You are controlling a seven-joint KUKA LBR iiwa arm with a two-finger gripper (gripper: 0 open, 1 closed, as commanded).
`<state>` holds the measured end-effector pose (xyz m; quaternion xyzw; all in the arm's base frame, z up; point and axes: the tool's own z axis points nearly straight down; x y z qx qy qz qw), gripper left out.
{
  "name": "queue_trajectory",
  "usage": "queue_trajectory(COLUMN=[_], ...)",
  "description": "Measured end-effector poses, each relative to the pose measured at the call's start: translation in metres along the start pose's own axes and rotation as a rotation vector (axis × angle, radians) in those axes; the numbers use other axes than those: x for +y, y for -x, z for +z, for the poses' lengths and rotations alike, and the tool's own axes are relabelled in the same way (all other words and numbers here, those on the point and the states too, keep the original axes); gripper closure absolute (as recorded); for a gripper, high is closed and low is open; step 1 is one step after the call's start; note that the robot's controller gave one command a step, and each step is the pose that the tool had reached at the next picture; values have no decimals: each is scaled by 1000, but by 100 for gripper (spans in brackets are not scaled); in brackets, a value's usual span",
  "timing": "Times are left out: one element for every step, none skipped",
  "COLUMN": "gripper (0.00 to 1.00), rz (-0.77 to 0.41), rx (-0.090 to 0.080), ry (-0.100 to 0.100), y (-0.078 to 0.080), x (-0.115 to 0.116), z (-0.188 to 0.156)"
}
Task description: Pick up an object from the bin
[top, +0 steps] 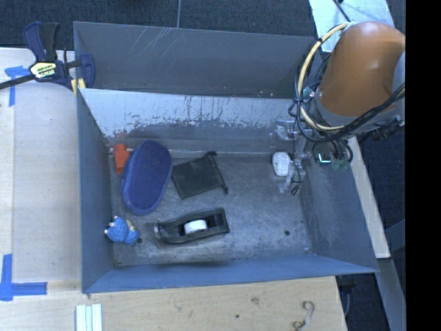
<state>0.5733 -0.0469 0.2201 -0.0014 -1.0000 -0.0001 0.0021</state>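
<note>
Black tape dispenser (191, 226), glossy with a white roll, lies lower centre, well left of the gripper (294, 181), whose closure cannot be told.

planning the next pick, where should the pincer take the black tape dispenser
Probably across the tape dispenser at its narrow middle, beside the white roll, coming straight down: it lies flat, long sides free.

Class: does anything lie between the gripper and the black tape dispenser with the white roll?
Nothing visible does. Bare grey bin floor separates the gripper from the black tape dispenser; the dark square pad lies beside that line.
</note>
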Motion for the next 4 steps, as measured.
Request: queue_trajectory(gripper=[0, 0, 100, 100], rz=[-61, -431, -428, -491], rx=[-3, -3, -8, -16], ry=[4, 0, -1, -4], y=[5, 32, 34, 21], x=[78, 84, 84, 73], z=[32, 151, 148, 2])
